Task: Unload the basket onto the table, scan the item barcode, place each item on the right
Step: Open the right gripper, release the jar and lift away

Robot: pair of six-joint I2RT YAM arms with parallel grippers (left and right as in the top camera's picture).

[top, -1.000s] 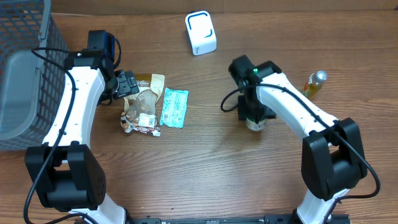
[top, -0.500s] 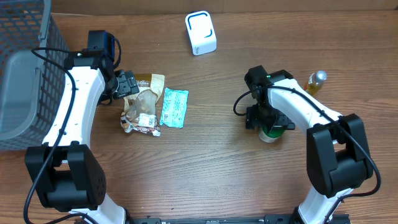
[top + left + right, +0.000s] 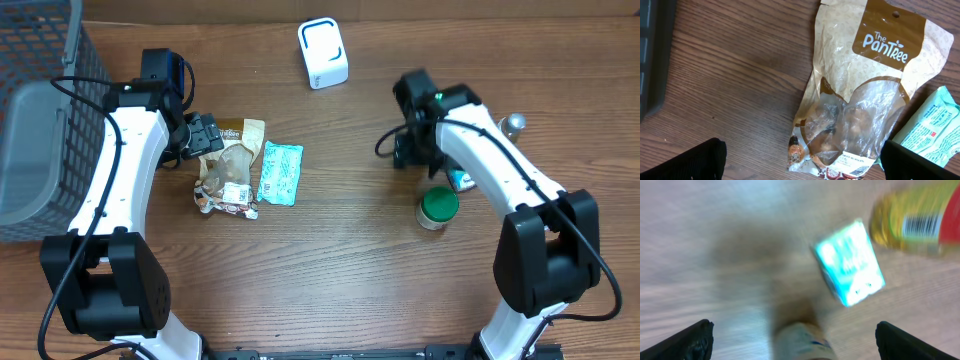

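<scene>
Neither claw holds anything. The left claw [image 3: 207, 135] hangs wide open over the brown snack pouch [image 3: 232, 160], at 9 o'clock on the table [image 3: 340, 280]; a teal packet [image 3: 281, 172] lies just beside the pouch's 3 o'clock edge. The right claw [image 3: 410, 152] stands open and empty at 2 o'clock, near a crowded group: green-lidded jar [image 3: 437, 208], small teal box [image 3: 460, 180], yellow bottle [image 3: 512, 125]. The white scanner [image 3: 322, 52] sits at 12 o'clock, well apart from every item. Risks, in my judgement: the limp pouch may fold and hide its label; the packet may be dragged along; wide jaws descending on the right could topple the jar or knock the bottle.
</scene>
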